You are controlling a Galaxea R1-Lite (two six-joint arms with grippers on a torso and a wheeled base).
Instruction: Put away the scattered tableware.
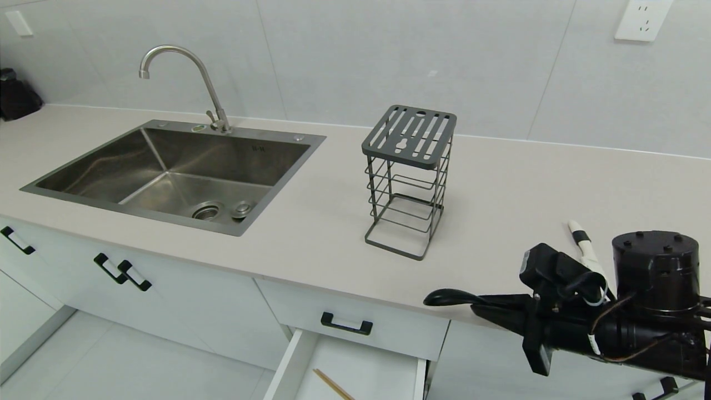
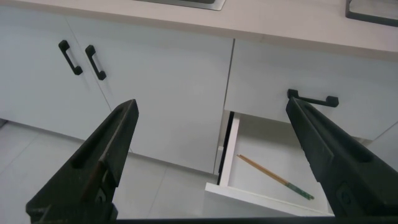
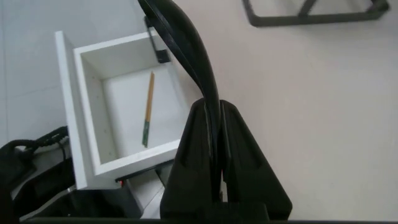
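The right hand (image 1: 494, 308) (image 3: 211, 109) is closed tight on the thin handle of a glossy black spoon (image 1: 450, 298) (image 3: 186, 43). It holds the spoon level at the front edge of the pale, matte tabletop (image 1: 311, 233), towards the right end. The rounded bowl pokes out past that edge, above an open white drawer (image 1: 289, 361) (image 3: 65, 106). A slim wooden chopstick (image 1: 333, 385) (image 2: 273, 177) (image 3: 148, 109) with a green tip lies aslant on the drawer's smooth floor.

The left hand (image 2: 211, 109) is spread wide and holds nothing, down in front of the white cupboard fronts.

A white utensil (image 1: 580, 241) with a dark band lies near the front right of the tabletop. A dark grey wire rack (image 1: 408, 183), box-shaped with a slotted top, stands mid-tabletop. A brushed steel sink (image 1: 166, 211) with a curved tap (image 1: 189, 66) is set in at the left.
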